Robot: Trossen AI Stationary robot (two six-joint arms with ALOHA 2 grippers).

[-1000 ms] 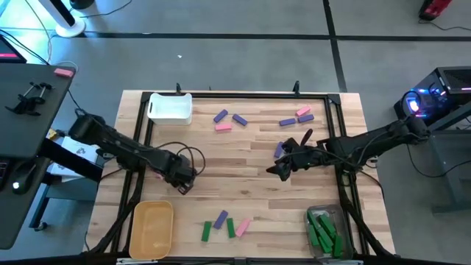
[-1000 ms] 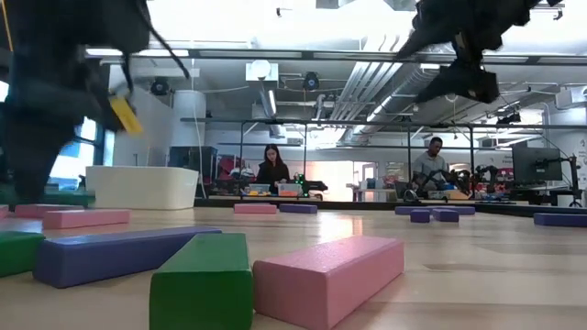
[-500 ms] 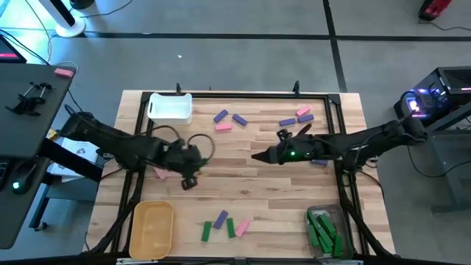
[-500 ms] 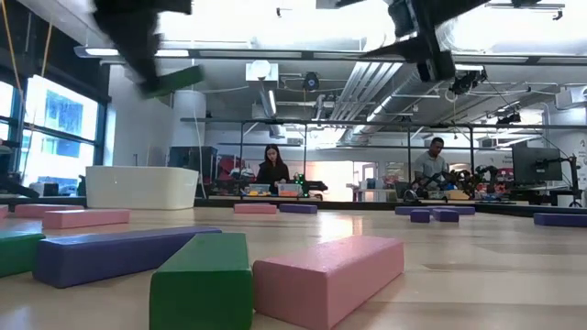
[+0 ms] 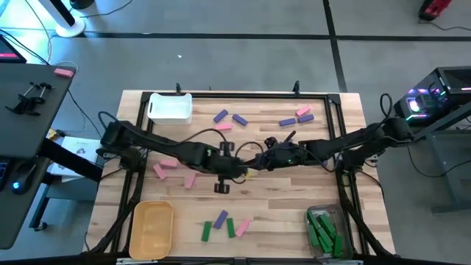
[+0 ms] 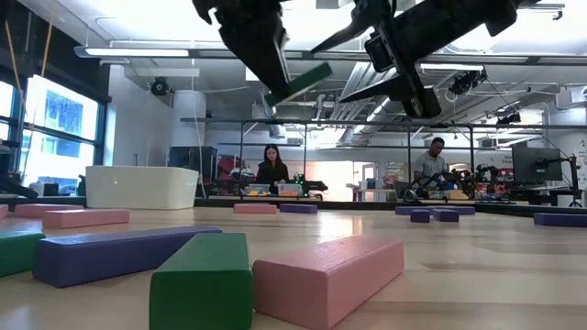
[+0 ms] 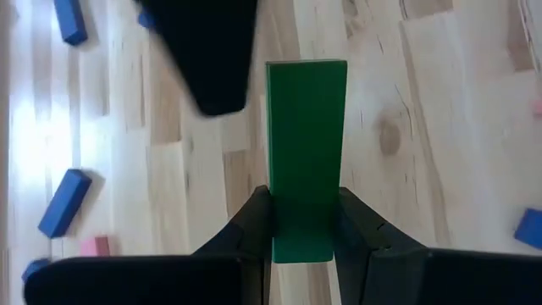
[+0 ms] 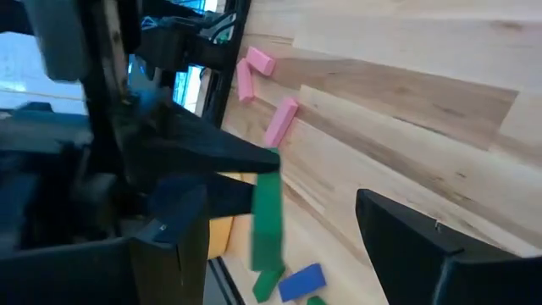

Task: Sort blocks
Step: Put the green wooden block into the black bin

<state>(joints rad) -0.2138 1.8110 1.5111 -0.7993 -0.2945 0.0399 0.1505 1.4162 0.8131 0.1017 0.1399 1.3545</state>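
Note:
A green block [image 6: 298, 84] hangs over the middle of the table, with my left gripper [image 5: 244, 171] shut on it. My right gripper [image 5: 257, 159] stands open just to its right, facing it. In the low view its spread fingers [image 6: 390, 90] stand about the block's free end without touching. The left wrist view shows one right finger [image 7: 203, 51] beside the block [image 7: 305, 144]. Other blocks lie flat on the table: three pink [image 5: 165, 168] at the left, purple and pink ones [image 5: 229, 119] at the far side, and a mixed group [image 5: 224, 224] near the front. My left gripper pinches the green block's near end [image 7: 303, 233] between its two fingers, one on each long side. The fingers [image 7: 360, 229] lie along the block, which sticks out past their tips. They slant down toward the table's right. The block is lifted clear and tilted.
A white bin [image 5: 170, 107] stands at the far left. A yellow bin [image 5: 152, 228] is at the near left. A clear bin [image 5: 324, 230] holding green blocks sits at the near right. Two people sit at desks in the room beyond the table.
My left gripper has risen from the table's left part and swung to the right, to mid-table. It rolled about its own axis on the way and kept the green block. My right gripper has moved left toward it, staying open.

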